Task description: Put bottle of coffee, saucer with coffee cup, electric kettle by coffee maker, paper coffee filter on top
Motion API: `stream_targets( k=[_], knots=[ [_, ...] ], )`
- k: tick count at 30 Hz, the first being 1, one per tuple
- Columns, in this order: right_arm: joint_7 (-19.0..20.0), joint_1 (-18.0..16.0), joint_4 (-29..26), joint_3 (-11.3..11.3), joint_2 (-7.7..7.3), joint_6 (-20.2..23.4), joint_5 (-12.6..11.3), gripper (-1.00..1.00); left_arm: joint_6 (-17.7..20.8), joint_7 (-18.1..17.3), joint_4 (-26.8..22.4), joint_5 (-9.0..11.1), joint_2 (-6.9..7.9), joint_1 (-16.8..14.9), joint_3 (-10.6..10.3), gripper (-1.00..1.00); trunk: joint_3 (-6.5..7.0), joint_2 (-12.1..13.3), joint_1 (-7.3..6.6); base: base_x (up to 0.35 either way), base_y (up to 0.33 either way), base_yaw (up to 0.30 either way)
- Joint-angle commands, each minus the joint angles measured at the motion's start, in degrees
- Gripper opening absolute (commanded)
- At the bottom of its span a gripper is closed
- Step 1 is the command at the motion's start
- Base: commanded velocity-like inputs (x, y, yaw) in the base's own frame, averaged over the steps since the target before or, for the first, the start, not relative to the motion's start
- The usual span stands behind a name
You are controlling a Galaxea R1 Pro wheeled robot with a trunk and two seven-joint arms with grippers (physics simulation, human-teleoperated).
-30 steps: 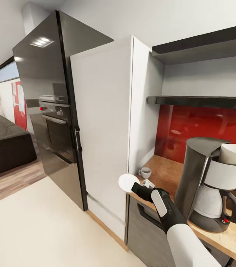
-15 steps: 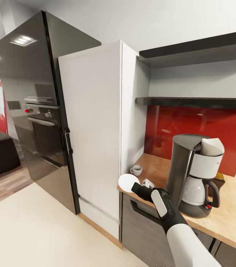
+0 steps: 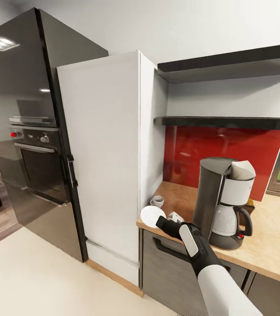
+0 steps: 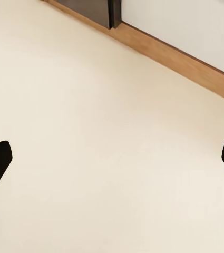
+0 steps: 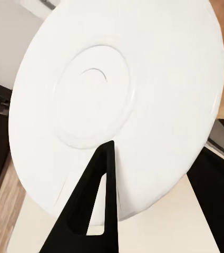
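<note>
My right gripper is shut on the white saucer, holding it at the near left corner of the wooden countertop. In the right wrist view the saucer looms close with one black finger across its face. The small white coffee cup stands on the counter just behind it. The black coffee maker stands to the right with a paper filter on top. A dark, tan-topped thing peeks from behind it; I cannot tell if it is the bottle of coffee. The electric kettle is out of view. My left gripper hangs open over the floor.
A tall white cabinet and a glossy dark oven unit stand left of the counter. Two dark shelves run above the red backsplash. Dark cabinet fronts sit under the counter. Cream floor spreads at the left.
The whole picture has shifted left, so the camera has turned or moved right. The coffee maker now looks smaller and farther. My right arm keeps the saucer in the same hold.
</note>
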Motion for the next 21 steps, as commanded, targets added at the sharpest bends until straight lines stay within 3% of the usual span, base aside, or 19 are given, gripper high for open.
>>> stream_targets(
  k=[1,11,21],
  knots=[
    [0.3,-0.1,0.0,-0.4,0.10,0.3,0.1,-1.00,-0.1,-0.4,0.0,0.6,0.02,0.0,0.1,1.00,-0.07,-0.1,0.03,0.000,0.027,-0.233],
    [0.3,-0.1,0.0,-0.4,0.10,0.3,0.2,-1.00,-0.1,-0.4,0.0,0.6,0.02,0.0,0.2,1.00,0.32,-0.1,0.03,0.000,0.020,-0.233],
    [0.3,-0.1,0.0,-0.4,0.10,0.3,0.1,-1.00,-0.1,-0.4,0.0,0.6,0.00,0.0,0.2,1.00,0.68,-0.1,0.03,0.000,0.185,-0.214]
  ],
)
